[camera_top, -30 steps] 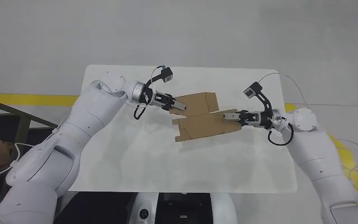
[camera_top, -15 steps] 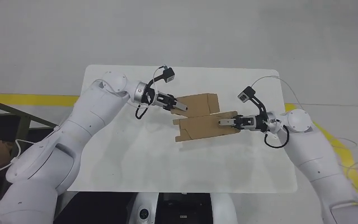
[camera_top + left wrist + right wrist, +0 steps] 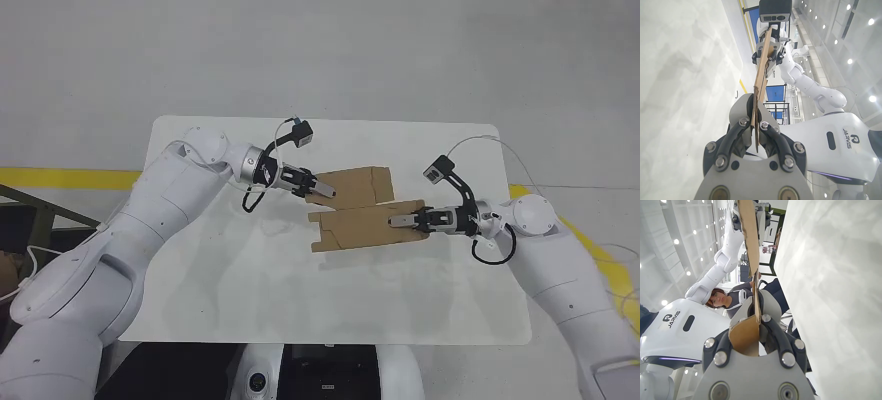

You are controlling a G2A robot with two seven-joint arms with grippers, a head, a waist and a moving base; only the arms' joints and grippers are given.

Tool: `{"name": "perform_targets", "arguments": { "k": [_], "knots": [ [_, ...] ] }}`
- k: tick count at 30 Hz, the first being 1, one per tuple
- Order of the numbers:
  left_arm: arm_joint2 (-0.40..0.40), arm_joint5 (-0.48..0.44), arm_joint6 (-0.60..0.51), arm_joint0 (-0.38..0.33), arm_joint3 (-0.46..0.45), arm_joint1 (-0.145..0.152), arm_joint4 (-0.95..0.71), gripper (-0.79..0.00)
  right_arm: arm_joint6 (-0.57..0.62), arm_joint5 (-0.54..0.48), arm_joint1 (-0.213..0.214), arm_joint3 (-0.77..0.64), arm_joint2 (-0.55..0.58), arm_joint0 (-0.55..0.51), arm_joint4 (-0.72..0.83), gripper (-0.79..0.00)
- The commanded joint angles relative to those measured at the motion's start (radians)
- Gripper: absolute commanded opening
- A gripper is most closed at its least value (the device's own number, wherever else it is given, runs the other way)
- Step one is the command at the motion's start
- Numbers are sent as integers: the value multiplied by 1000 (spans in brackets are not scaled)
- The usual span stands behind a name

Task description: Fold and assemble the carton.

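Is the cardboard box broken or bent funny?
Nothing looks torn. The flat brown cardboard carton is pinched at opposite ends by the left gripper and the right gripper, and its two panels sit stepped, not lined up. One flap bends sideways at the right gripper.
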Motion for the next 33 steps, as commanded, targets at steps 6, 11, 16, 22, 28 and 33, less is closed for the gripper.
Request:
{"name": "perform_targets", "arguments": {
  "k": [6, 11, 16, 22, 28, 33],
  "knots": [
    [-5, -10, 10, -2, 6, 3, -18, 0, -8, -8, 6, 22, -12, 6, 3, -785],
    [-26, -24, 24, 17, 15, 12, -44, 0, -21, -21, 10, 45, -15, 12, 1, -785],
    [-48, -30, 30, 40, 13, 17, -73, 0, -30, -30, 12, 53, -22, 18, -2, -785],
    [-71, -47, 47, 64, 12, 13, -104, 0, -40, -40, 14, 59, -33, 23, -4, -785],
    [-103, -49, 49, 74, 10, 9, -123, 0, -51, -51, 14, 76, -43, 27, 1, -785],
    [-129, -41, 41, 80, -9, 9, -122, 0, -57, -57, 14, 92, -48, 31, 5, -785]
  ]
}}
